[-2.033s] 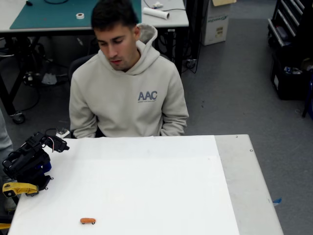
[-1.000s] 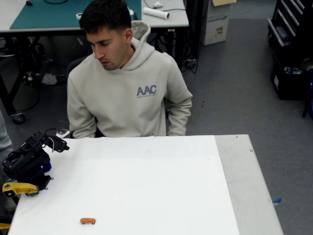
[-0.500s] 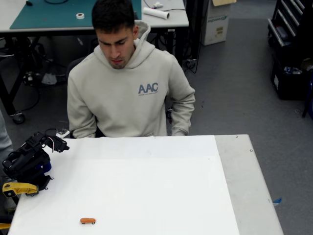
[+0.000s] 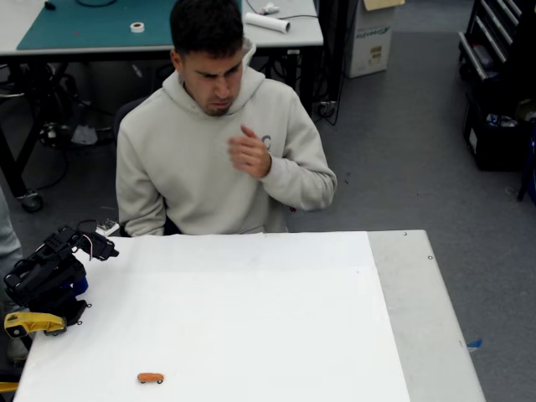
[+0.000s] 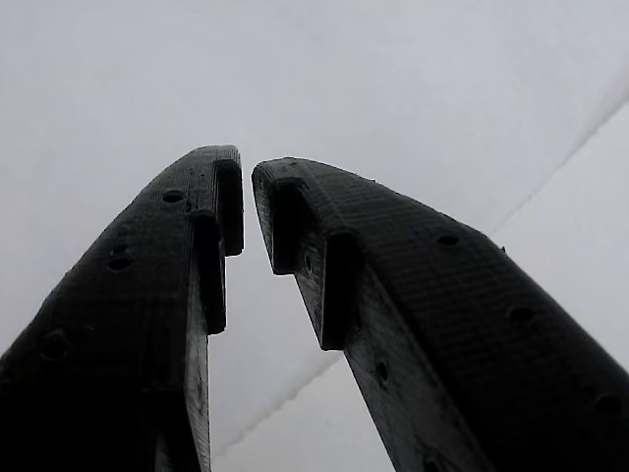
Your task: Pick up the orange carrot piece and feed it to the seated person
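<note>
Gripper (image 5: 246, 197) sitting nearly closed, empty, at table (image 4: 251, 318) left edge — yellow clamp (image 4: 32, 322) beside; orange carrot piece (image 4: 151, 378) lying near front edge — unobstructed; seated person (image 4: 218, 159) raising hand (image 4: 249, 152).

- A white table (image 4: 251, 318) is seen in the foreground.
- A yellow clamp (image 4: 29, 322) is placed at its left edge.
- A tape roll (image 4: 136, 27) is laid on a green mat (image 4: 92, 25) behind.

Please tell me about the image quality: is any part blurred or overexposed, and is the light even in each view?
Fixed view: even, soft light, faint shadows; the white table is very bright but the orange carrot piece stays sharp; the seated person has a raised hand slightly motion-blurred. Wrist view: the gripper fingers are dark against a washed-out white surface with a diagonal seam line.
</note>
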Motion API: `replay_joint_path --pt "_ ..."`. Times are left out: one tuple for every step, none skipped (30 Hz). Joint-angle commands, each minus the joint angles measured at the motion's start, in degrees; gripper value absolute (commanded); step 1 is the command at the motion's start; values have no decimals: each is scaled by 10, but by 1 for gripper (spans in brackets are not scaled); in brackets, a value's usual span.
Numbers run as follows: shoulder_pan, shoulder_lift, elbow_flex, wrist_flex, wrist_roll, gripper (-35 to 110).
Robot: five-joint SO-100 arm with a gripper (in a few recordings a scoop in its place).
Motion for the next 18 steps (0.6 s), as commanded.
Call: replay_joint_path --pt "-8 16 -39 5 4 -2" --pt "-8 16 -39 5 4 -2" --pt "-8 16 -39 5 4 -2" --pt "-8 16 -39 5 4 -2" --pt "-8 16 -39 5 4 -2" --pt "-8 16 -39 5 4 -2" --pt "-8 16 -39 5 4 -2" --pt "-8 16 -39 5 4 -2" --pt "-8 16 -39 5 4 -2" --pt "-8 16 -39 5 4 -2" --pt "-8 16 -39 5 4 -2" --pt "-8 16 -39 5 4 -2" --pt "-7 16 -39 5 4 -2" --pt "-6 16 -39 5 4 -2" --pt "-7 16 -39 5 4 -2" --pt "-8 16 -39 5 4 -2" --pt "-8 12 -40 5 4 -2" --pt "-8 7 -42 5 4 -2"
